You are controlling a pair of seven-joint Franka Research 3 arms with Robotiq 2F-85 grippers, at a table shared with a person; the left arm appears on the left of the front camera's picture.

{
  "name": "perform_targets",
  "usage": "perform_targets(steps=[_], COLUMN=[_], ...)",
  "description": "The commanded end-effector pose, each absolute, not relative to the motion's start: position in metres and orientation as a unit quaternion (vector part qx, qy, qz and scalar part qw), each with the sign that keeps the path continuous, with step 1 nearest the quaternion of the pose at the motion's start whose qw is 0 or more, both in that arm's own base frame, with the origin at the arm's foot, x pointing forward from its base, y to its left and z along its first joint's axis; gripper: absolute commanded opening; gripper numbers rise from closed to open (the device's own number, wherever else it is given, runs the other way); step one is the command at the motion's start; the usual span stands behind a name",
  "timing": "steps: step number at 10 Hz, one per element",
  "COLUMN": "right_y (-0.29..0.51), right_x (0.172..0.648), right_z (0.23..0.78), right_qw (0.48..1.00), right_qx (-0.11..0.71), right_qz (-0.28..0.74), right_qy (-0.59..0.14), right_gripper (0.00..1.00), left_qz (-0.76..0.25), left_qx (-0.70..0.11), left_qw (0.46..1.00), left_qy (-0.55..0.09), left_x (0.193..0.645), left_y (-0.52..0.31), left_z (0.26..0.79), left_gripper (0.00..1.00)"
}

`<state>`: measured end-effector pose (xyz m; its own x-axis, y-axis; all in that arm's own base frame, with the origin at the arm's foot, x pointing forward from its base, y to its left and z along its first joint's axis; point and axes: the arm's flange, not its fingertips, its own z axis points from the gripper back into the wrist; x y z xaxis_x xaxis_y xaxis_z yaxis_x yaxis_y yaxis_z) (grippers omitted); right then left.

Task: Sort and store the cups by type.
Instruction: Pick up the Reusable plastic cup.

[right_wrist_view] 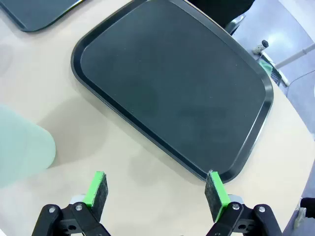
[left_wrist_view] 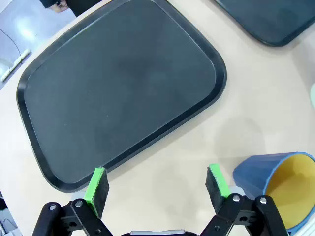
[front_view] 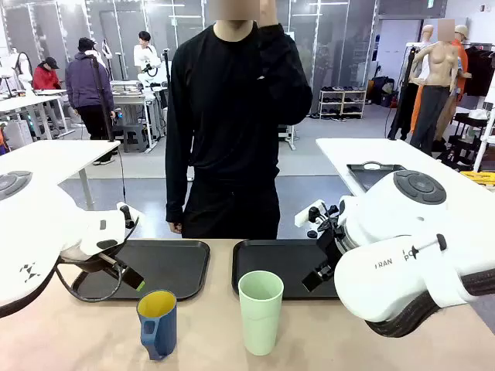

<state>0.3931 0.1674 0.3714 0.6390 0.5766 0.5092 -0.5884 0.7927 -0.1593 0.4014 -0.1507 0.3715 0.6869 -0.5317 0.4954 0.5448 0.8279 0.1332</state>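
We see a pale mint-green tumbler, a blue mug yellow inside, a plain black tray, a second black tray, green pads and a beige table.

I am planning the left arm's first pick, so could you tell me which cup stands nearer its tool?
The blue mug, yellow inside, with a handle: it stands beside the left tool, the taller mint-green tumbler farther off.

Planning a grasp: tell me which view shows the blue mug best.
The front view: the blue mug stands whole, handle and yellow inside visible. The left wrist view catches part of its rim and wall at the frame edge. The right wrist view faces the mint-green tumbler and a tray.
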Motion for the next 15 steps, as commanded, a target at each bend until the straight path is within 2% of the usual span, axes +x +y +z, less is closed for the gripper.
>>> perform_targets(steps=[1, 15], right_y=[0.1674, 0.1674], right_x=[0.3931, 0.3931], right_z=[0.3714, 0.3714], right_qw=[0.905, 0.905], right_qx=[0.011, 0.011], right_qz=[0.322, 0.322], right_qy=[-0.278, -0.278], right_gripper=[1.00, 1.00], left_qz=[-0.293, -0.293], left_qx=[-0.012, -0.012], left_qw=[0.918, 0.918], left_qy=[-0.266, -0.266], left_x=[0.4013, 0.4013], left_y=[-0.1509, -0.1509], left_z=[0.3716, 0.3716], left_gripper=[1.00, 1.00])
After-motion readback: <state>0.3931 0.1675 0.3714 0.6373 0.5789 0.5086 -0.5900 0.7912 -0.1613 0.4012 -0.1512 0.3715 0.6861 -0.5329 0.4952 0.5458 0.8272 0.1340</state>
